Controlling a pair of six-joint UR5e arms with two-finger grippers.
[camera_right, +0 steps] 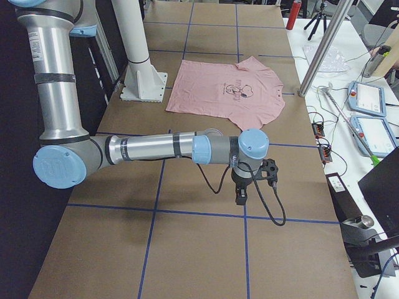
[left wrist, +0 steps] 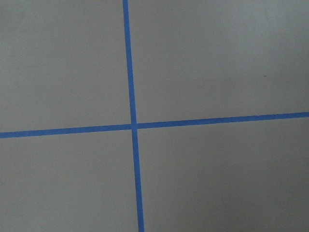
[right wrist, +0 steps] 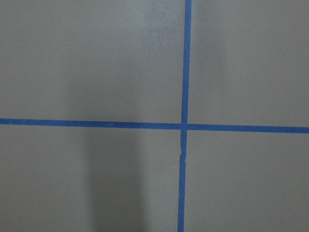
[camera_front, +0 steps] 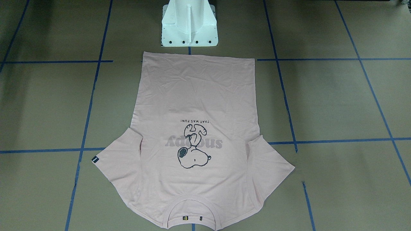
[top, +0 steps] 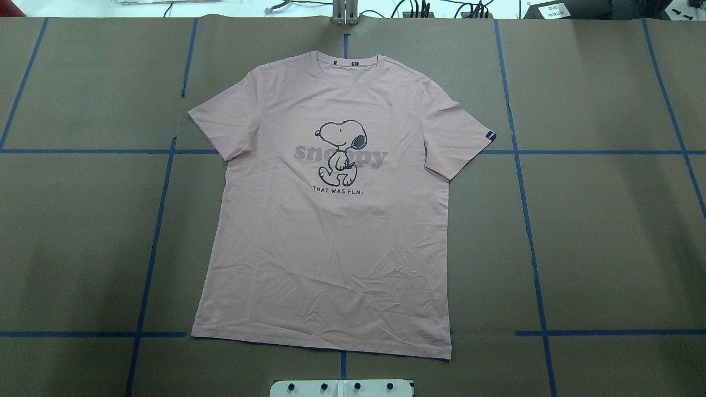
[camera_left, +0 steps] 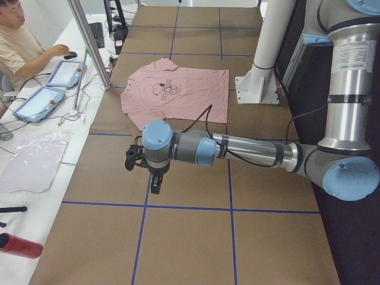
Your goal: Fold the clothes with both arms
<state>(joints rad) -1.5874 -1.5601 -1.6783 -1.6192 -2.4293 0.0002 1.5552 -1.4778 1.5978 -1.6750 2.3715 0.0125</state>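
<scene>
The pale pink T-shirt (top: 331,248) lies flat and face up in the middle of the table, collar away from the robot's base and both sleeves spread. It also shows in the front view (camera_front: 199,96) and both side views (camera_left: 190,98) (camera_right: 212,93). My left gripper (camera_left: 155,185) hangs above bare table far to the left of the shirt. My right gripper (camera_right: 240,197) hangs above bare table far to the right of it. I cannot tell whether either is open or shut. Both wrist views show only brown table and blue tape.
The white pedestal base (camera_front: 189,29) stands at the shirt's hem side. Blue tape lines (top: 529,237) grid the brown table. An operator (camera_left: 18,47) sits at the far side bench with tablets (camera_left: 35,104) and cables. A red bottle (camera_left: 21,244) lies there.
</scene>
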